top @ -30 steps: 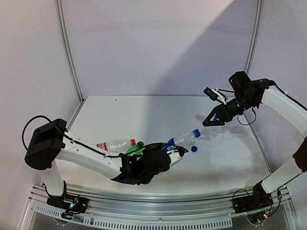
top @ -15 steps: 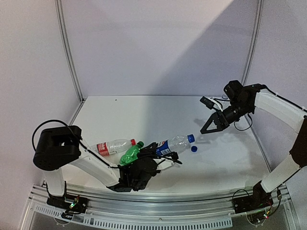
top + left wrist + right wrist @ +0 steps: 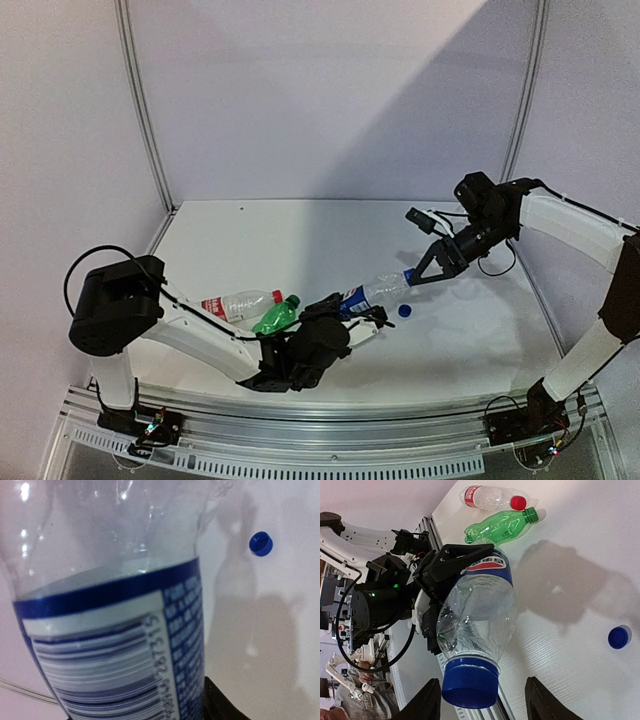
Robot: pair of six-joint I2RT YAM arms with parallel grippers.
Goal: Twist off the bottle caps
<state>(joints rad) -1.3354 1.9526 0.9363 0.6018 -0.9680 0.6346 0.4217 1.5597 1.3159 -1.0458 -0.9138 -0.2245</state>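
A white table [image 3: 300,240] inside a pale-walled enclosure is seen from above, with two white and black robot arms reaching in from the near edge.

A clear Pepsi bottle [image 3: 480,615] is gripped around its labelled lower body by the left gripper [image 3: 348,314], whose black fingers [image 3: 465,555] are pressed against the blue label. The bottle is held lying over, its neck pointed to the right, and its shadow is cast on the table beyond it. In the left wrist view, the lower left part of the frame is filled by the bottle's blue and white barcode label.

The bottle's blue cap [image 3: 470,682] is screwed on. It is flanked by the right gripper [image 3: 418,278], whose two fingers are spread to either side of it. One finger [image 3: 431,700] is seen just beside the cap, while a clear gap is left between the cap and the other finger.

A loose blue cap [image 3: 404,311] is seen lying on the table near the bottle's neck, touched by nothing.

To the left, two more bottles are laid side by side on the table: a green bottle [image 3: 275,317] with its green cap [image 3: 532,514] on, and a clear red-label bottle [image 3: 240,303] with its red cap [image 3: 518,502] on.
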